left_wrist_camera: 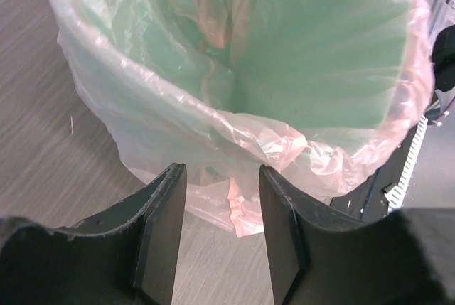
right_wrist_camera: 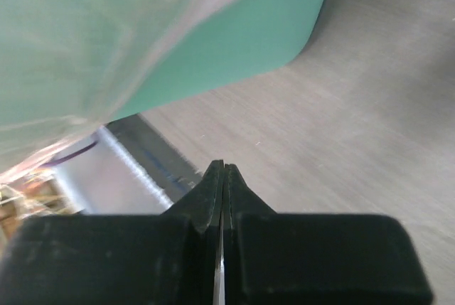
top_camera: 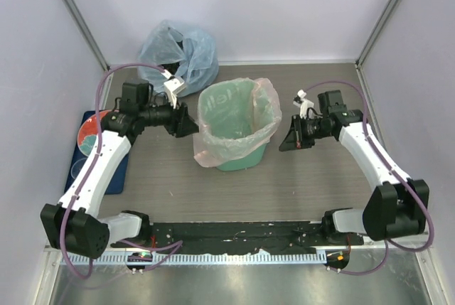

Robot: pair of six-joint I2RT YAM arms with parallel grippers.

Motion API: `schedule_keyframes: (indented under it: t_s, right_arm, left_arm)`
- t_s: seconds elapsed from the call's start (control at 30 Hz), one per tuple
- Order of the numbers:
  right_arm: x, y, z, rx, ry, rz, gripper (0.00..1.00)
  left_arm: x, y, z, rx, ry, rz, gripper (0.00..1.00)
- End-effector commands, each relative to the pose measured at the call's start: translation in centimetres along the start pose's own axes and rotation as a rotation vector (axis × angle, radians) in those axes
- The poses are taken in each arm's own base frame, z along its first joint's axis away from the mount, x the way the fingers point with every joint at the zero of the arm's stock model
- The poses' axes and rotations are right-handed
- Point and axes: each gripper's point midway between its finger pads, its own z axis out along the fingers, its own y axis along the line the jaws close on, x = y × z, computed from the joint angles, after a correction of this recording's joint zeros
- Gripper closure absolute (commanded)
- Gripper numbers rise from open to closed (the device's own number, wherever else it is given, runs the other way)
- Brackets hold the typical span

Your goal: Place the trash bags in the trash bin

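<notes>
Trash bag [top_camera: 211,145] sits inside the trash bin [top_camera: 249,160] as a liner, its mouth folded out over the rim and hanging as a loose skirt; bin stands upright mid-table [top_camera: 320,191].

Left gripper [top_camera: 190,127] just beside the bin's left wall, jaws partly apart, nothing between them; bunched pink hem lies just beyond the fingertips. Right gripper [top_camera: 286,144] near the right wall, jaws pressed together, empty.

Risks, as I judge them:
- a pinch and tug on the hem could drag the fold off the rim; the film would slump inside
- a sideways nudge could slide or tip the bin, which looks light
- thin film may snag or tear on a finger edge

Materials: bag thin, crinkly, translucent pale pink; bin smooth mint-green plastic, rounded mouth, tapering down. Bulging pale-blue bag [top_camera: 181,52] behind, apart from the bin.
</notes>
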Motion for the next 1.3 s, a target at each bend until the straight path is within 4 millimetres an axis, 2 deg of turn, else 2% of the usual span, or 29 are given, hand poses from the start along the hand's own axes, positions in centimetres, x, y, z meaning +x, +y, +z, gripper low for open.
schedule_keyframes:
  t_s: [0.0,0.03,0.07,0.1,0.13,0.17,0.23,0.3,0.33,0.37,0.4,0.47,0.53,0.6,0.63,0.67,0.7,0.73,0.77,0.87,0.9,0.97,1.03,1.07,1.1,1.13,1.17,1.2,1.27]
  right_arm:
    - [1.6,3.6,1.2,-0.206,0.105,0.469,0.99]
    - [0.4,3.6,1.6,-0.234,0.041,0.458,0.99]
    - [1.3,3.6,1.9,-0.244,0.012,0.484,0.99]
    - [0.7,4.1,2.1,-0.262,-0.015,0.584,0.99]
    - [-0.4,4.3,2.5,-0.285,-0.072,0.525,0.99]
    - [0.4,4.9,3.6,-0.289,-0.038,0.511,0.99]
    - [-0.3,5.8,4.2,-0.341,-0.059,0.517,0.99]
    - [-1.1,5.3,5.1,-0.325,-0.093,0.494,0.99]
    - [-1.6,5.0,5.4,-0.318,-0.109,0.491,0.99]
    - [-2.5,4.8,5.4,-0.309,-0.136,0.473,0.99]
    - [-3.0,3.4,6.1,-0.263,-0.154,0.487,0.99]
    - [-4.3,1.9,6.4,-0.213,-0.197,0.468,0.99]
    - [-5.3,-1.0,7.2,-0.123,-0.238,0.492,0.99]
    - [-7.5,-2.3,6.9,-0.089,-0.292,0.482,0.99]
    - [-8.2,-3.5,7.0,-0.073,-0.305,0.496,0.99]
    - [-9.7,-3.6,6.6,-0.071,-0.338,0.464,0.99]
    - [-10.3,-3.7,6.6,-0.068,-0.345,0.452,0.99]
    - [-10.7,-3.9,6.8,-0.071,-0.342,0.447,0.99]
    - [-11.7,-3.7,6.6,-0.078,-0.357,0.430,0.99]
    - [-12.5,-3.4,6.6,-0.099,-0.354,0.425,0.99]
    - [-12.2,-3.5,6.4,-0.090,-0.344,0.418,0.99]
    - [-12.1,-4.4,5.5,-0.059,-0.357,0.404,0.99]
    - [-11.3,-5.6,5.0,-0.020,-0.340,0.394,0.99]
    - [-11.3,-6.9,4.4,0.006,-0.346,0.405,0.99]
    - [-10.4,-7.6,4.4,0.032,-0.315,0.388,0.99]
    - [-10.6,-7.7,4.1,0.041,-0.310,0.362,0.99]
    - [-10.6,-8.9,3.5,0.066,-0.313,0.350,0.99]
    - [-9.9,-9.8,3.4,0.092,-0.287,0.367,0.99]
    - [-9.7,-10.5,3.2,0.103,-0.256,0.334,0.99]
  left_arm:
    - [1.6,2.1,0.4,-0.106,0.004,-0.076,0.46]
    - [1.6,3.3,0.3,-0.167,-0.010,-0.075,0.44]
    - [1.4,3.7,0.1,-0.193,-0.027,-0.080,0.43]
    - [1.1,4.1,-0.2,-0.217,-0.045,-0.079,0.41]
    - [0.7,5.2,-0.6,-0.269,-0.068,-0.073,0.41]
    - [0.3,5.5,-0.8,-0.289,-0.083,-0.091,0.40]
    - [-0.5,6.6,-1.2,-0.331,-0.104,-0.062,0.39]
    - [-1.0,8.1,-1.1,-0.366,-0.093,-0.020,0.38]
    - [-2.7,8.8,-1.5,-0.390,-0.116,0.016,0.38]
    - [-3.4,10.1,-1.8,-0.441,-0.116,0.044,0.38]
    - [-4.3,11.2,-1.8,-0.467,-0.127,0.062,0.39]
    - [-6.1,14.2,-1.4,-0.531,-0.134,0.085,0.39]
    - [-7.7,17.0,0.2,-0.530,-0.144,0.091,0.39]
    - [-8.8,18.2,1.5,-0.503,-0.155,0.084,0.39]
    - [-10.7,18.5,1.9,-0.481,-0.183,0.099,0.39]
    - [-9.8,19.8,3.8,-0.445,-0.154,0.066,0.39]
    - [-9.9,19.9,4.8,-0.399,-0.155,0.033,0.39]
    - [-11.1,19.5,5.4,-0.350,-0.178,0.039,0.40]
    - [-10.2,20.0,6.9,-0.297,-0.160,0.011,0.41]
    - [-9.9,17.6,8.5,-0.161,-0.148,-0.007,0.47]
    - [-8.5,16.3,9.2,-0.108,-0.118,-0.008,0.48]
    - [-7.4,14.3,9.0,-0.051,-0.105,0.007,0.50]
    - [-5.8,11.4,8.2,-0.002,-0.085,0.010,0.52]
    - [-5.1,10.4,8.0,0.017,-0.078,0.008,0.53]
    - [-4.2,8.5,7.2,0.036,-0.068,0.005,0.53]
    - [-3.7,7.3,6.7,0.062,-0.066,0.005,0.53]
    - [-3.3,6.2,6.2,0.077,-0.068,0.016,0.53]
    - [-1.5,4.6,6.2,0.110,-0.035,0.001,0.53]
    - [-1.7,1.9,4.6,0.134,-0.046,0.067,0.54]
